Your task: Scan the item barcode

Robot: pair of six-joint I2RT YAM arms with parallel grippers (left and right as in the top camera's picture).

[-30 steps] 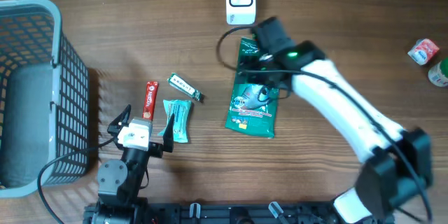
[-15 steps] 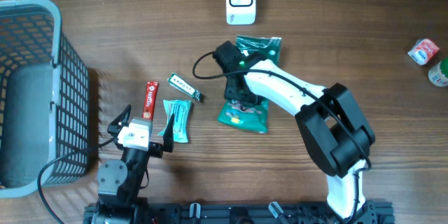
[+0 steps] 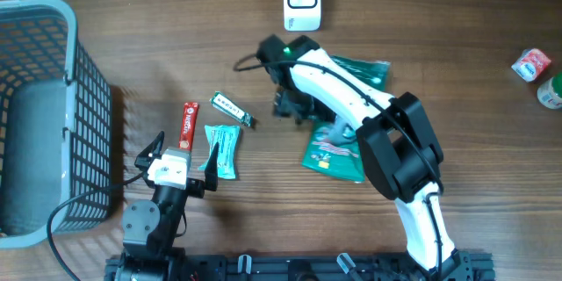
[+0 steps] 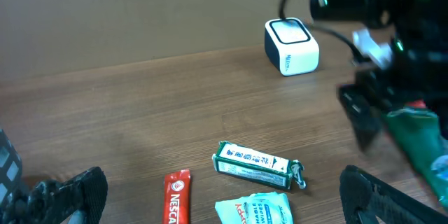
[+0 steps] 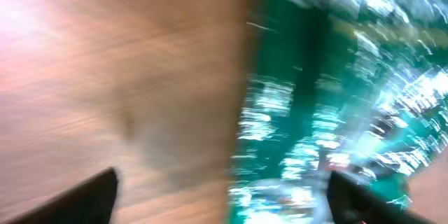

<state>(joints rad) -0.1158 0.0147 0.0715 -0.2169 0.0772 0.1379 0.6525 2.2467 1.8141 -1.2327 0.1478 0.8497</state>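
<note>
The right gripper [image 5: 220, 192] spreads its jaws wide and empty over the edge of the green packet [image 3: 338, 145] on the desk [image 3: 439, 18], the left gripper [image 3: 182, 152] equally agape, holding nothing.

The overhead camera looks straight down on the table [image 3: 132, 18] from high up, taking in the basket [image 3: 39, 4] at left and the scanner [image 3: 301, 0] at top centre. The left wrist camera sits low by that view's bottom edge, facing across the small box [image 4: 253, 164] toward the same scanner. The right wrist camera hangs very close over the green packet [image 5: 336, 91], blurred; the overhead view shares that packet.
</note>
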